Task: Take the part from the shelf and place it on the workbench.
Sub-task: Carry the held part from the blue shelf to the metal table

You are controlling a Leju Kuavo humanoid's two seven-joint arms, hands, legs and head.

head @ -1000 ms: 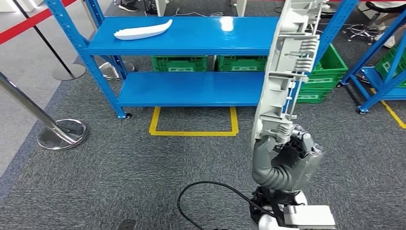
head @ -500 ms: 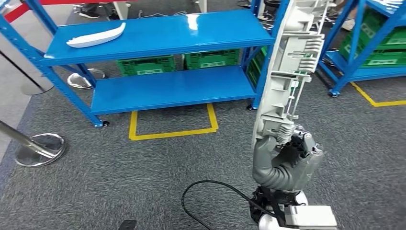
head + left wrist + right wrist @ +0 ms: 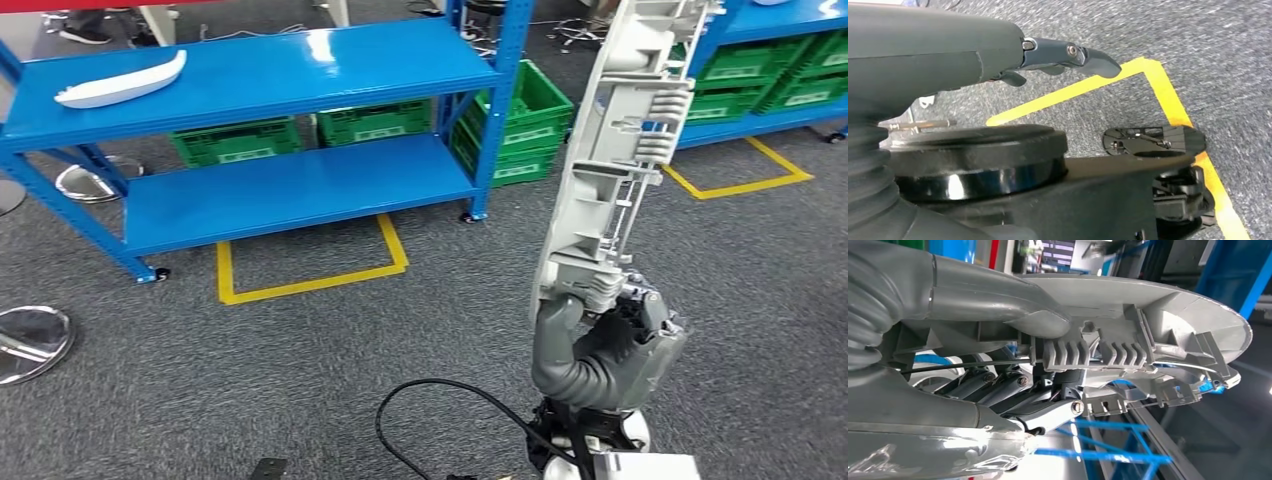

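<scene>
My right hand (image 3: 605, 345) grips the lower end of a long grey-white plastic part (image 3: 620, 150) and holds it upright in front of me, its ribbed inner side facing me. In the right wrist view the thick thumb (image 3: 998, 305) presses on the part (image 3: 1158, 310) while the darker fingers close under it. The blue shelf (image 3: 300, 60) stands at the back left with a second white curved part (image 3: 122, 82) on its top board. My left hand (image 3: 998, 55) hangs over the carpet holding nothing, one dark finger (image 3: 1093, 59) stretched out.
Green crates (image 3: 515, 120) sit under and beside the shelf. Another blue rack with crates (image 3: 770, 70) stands at the back right. Yellow floor tape (image 3: 310, 280) marks the carpet. A black cable (image 3: 440, 395) loops near my feet, and a steel post base (image 3: 30, 340) lies at far left.
The whole view has swung to the right: shelf and post base slid leftward, and the right-hand rack came in. The right hand keeps the part upright in the same place.
</scene>
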